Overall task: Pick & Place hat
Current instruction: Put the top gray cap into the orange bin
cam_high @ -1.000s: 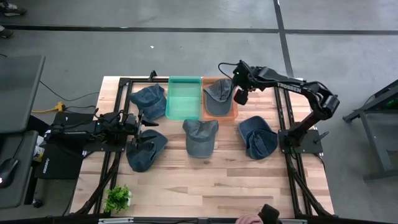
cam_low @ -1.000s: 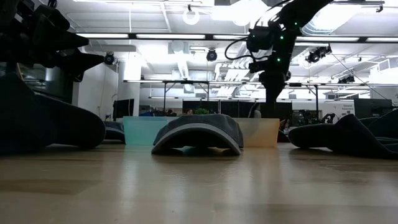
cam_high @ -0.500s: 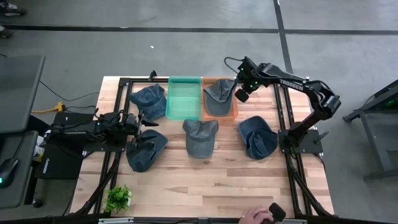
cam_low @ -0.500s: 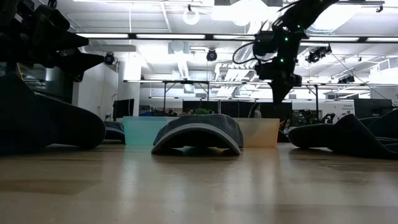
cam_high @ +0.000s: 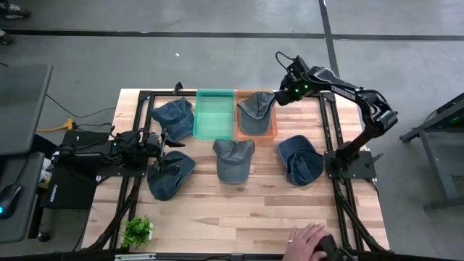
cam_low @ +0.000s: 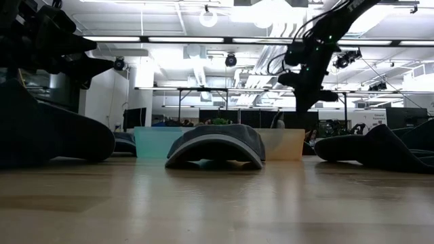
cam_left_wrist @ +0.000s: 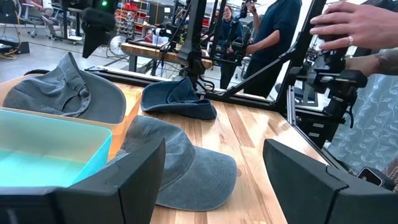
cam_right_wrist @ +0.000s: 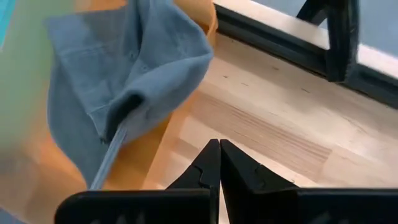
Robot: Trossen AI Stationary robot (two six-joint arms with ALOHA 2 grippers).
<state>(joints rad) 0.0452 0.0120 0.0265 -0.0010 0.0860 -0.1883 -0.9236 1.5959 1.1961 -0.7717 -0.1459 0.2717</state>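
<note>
Moved since a second ago: right claw (cam_high: 280, 98) has drawn back from over the orange bin (cam_high: 256, 135) toward the frame's upper right, fingers closed on nothing. Hat (cam_high: 255, 109): lies in the bin, brim pointing toward the near rim, evidently just delivered. Left claw (cam_high: 161, 142): parked centre-left, fingers spread, empty. Hidden: a second hat (cam_high: 167, 174) lies partly under the left claw; a hand (cam_high: 308, 238) is cut off at bottom edge.
</note>
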